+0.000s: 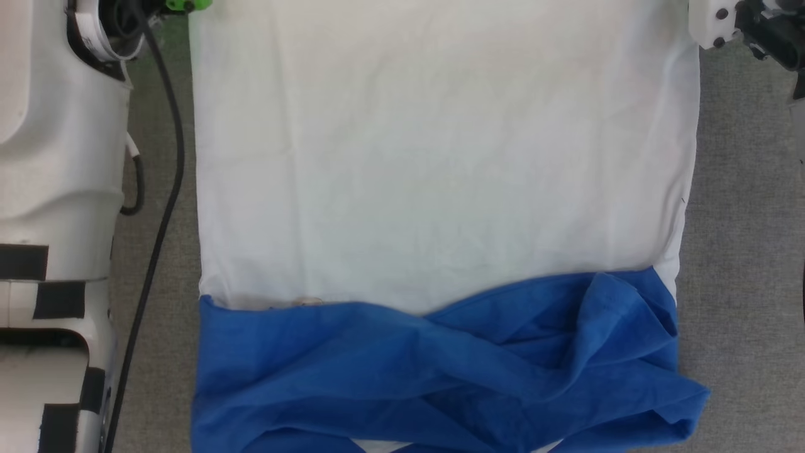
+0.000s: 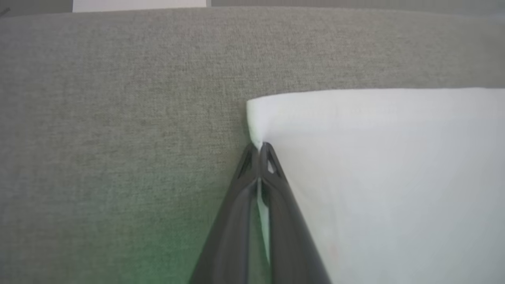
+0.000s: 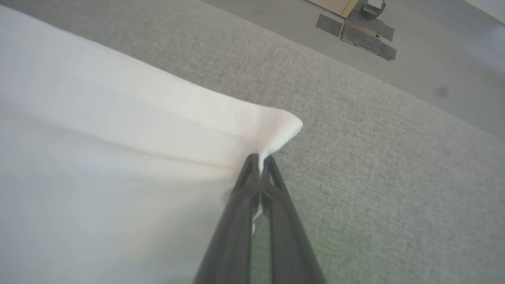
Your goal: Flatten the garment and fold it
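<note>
The garment [image 1: 440, 157] lies spread on the grey cloth surface [image 1: 742, 283], white body toward the far side. Its blue sleeves [image 1: 440, 365] are bunched and crossed over each other at the near edge. In the left wrist view my left gripper [image 2: 259, 148] is shut on the white left far corner of the garment [image 2: 375, 177]. In the right wrist view my right gripper [image 3: 260, 159] is shut on the white right far corner of the garment [image 3: 118, 157], which puckers at the fingertips. In the head view both fingertips are past the top edge.
My pale left forearm [image 1: 56, 189] with a black cable [image 1: 166, 189] runs along the left side of the garment. The right wrist's white housing [image 1: 723, 25] sits at the top right. Beyond the surface's far edge lies grey floor with taped patches [image 3: 363, 31].
</note>
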{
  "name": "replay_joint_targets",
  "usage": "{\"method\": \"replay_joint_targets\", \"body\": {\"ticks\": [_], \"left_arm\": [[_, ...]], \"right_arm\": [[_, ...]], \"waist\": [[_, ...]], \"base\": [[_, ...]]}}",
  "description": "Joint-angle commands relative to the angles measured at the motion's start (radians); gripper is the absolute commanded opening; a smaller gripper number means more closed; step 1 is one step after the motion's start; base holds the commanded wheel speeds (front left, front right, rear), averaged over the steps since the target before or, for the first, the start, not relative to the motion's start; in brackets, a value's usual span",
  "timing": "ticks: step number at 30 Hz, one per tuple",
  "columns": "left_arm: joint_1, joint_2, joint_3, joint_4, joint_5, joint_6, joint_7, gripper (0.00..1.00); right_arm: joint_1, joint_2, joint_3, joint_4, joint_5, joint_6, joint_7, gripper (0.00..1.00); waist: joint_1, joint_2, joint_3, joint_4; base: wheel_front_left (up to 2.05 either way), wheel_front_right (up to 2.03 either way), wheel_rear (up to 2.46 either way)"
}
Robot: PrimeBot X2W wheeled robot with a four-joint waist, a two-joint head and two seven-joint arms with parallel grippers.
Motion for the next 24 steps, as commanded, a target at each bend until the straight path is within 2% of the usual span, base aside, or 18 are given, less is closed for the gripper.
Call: {"method": "replay_joint_targets", "body": {"ticks": [1, 7, 14, 19, 24], "left_arm": [[0.057, -0.013, 0.0, 0.019, -0.02, -0.005, -0.005, 0.0], [0.069, -0.027, 0.063, 0.0, -0.077, -0.025, -0.124, 0.0], [0.14, -0.034, 0.098, -0.021, -0.137, -0.085, -0.217, 0.0], [0.26, -0.037, 0.106, -0.055, -0.191, -0.121, -0.257, 0.0], [0.412, -0.038, 0.101, -0.137, -0.24, -0.138, -0.279, 0.0]], "right_arm": [[-0.003, -0.011, 0.003, 0.014, 0.005, -0.002, -0.006, 0.0], [0.011, -0.019, -0.004, 0.043, 0.007, -0.002, -0.046, 0.0], [0.061, -0.028, -0.037, 0.063, 0.022, -0.002, -0.118, 0.0], [0.17, -0.025, -0.073, 0.052, 0.072, -0.002, -0.171, 0.0], [0.331, -0.029, -0.087, 0.0, 0.137, -0.002, -0.191, 0.0]], "waist": [[0.0001, -0.0001, -0.018, 0.007], [0.0001, -0.0001, -0.107, 0.028], [0.0001, -0.0001, -0.247, 0.056], [0.0001, -0.0001, -0.366, 0.069], [0.0001, -0.0001, -0.482, 0.074]], "base": [[0.0, 0.0, 0.0], [0.0, 0.0, 0.0], [0.0, 0.0, 0.0], [0.0, 0.0, 0.0], [0.0, 0.0, 0.0]]}}
